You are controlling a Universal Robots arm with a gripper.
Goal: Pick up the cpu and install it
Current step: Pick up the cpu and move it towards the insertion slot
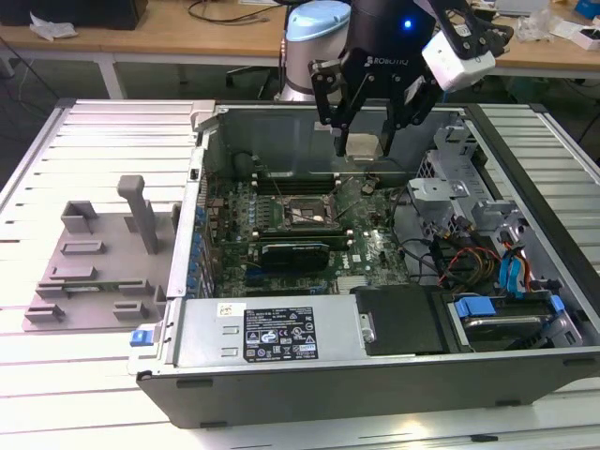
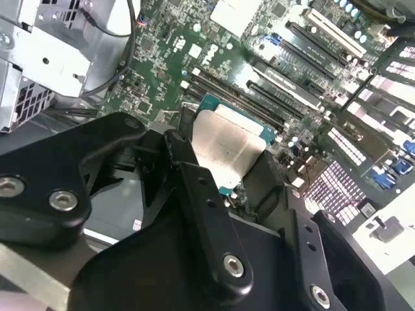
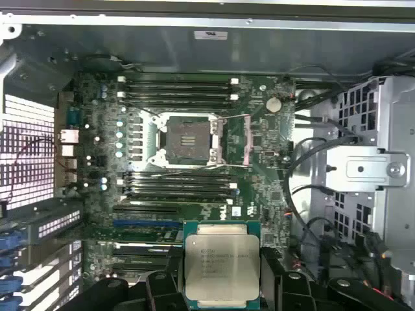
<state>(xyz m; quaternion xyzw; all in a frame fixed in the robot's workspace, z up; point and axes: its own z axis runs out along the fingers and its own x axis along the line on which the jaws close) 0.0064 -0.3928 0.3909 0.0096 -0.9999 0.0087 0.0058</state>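
Our hand [image 1: 363, 148] pinches the cpu [image 3: 222, 269] by its edges, held above the motherboard [image 3: 259, 152] and off to one side of the open socket [image 3: 185, 139] — we judge it needs to go in level and squared to that socket, never forced.

Bright, probably overhead light; glare on the cpu [image 2: 224, 152].

A slatted pale table [image 1: 103, 141] fronts cluttered wooden benches [image 1: 169, 37], perhaps desks.
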